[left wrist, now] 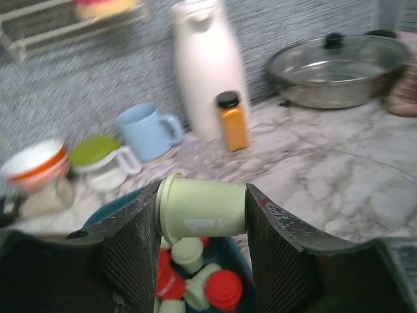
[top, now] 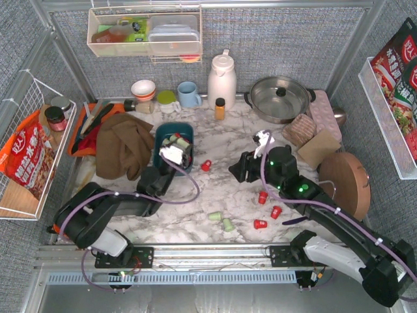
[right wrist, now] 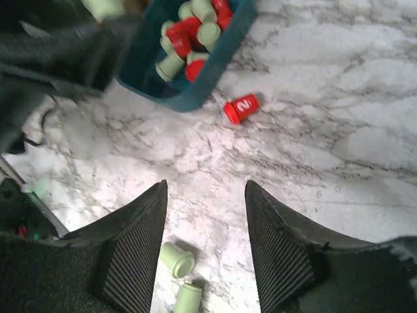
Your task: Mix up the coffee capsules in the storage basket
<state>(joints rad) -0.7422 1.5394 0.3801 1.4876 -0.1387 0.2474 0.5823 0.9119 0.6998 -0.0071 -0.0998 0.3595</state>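
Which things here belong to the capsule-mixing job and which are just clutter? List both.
Job: storage basket; capsules inside it; mint capsule in the left jaws; loose red capsules; loose mint capsules.
Clutter: brown cloth; blue mug; white jug; amber bottle; lidded pan.

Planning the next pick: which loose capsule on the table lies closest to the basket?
The lone red capsule just right of the storage basket; the other loose ones lie farther toward the near edge.

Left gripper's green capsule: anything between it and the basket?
Nothing visible. The left gripper holds the green capsule sideways right above the basket, with only open air down to the capsules piled inside.
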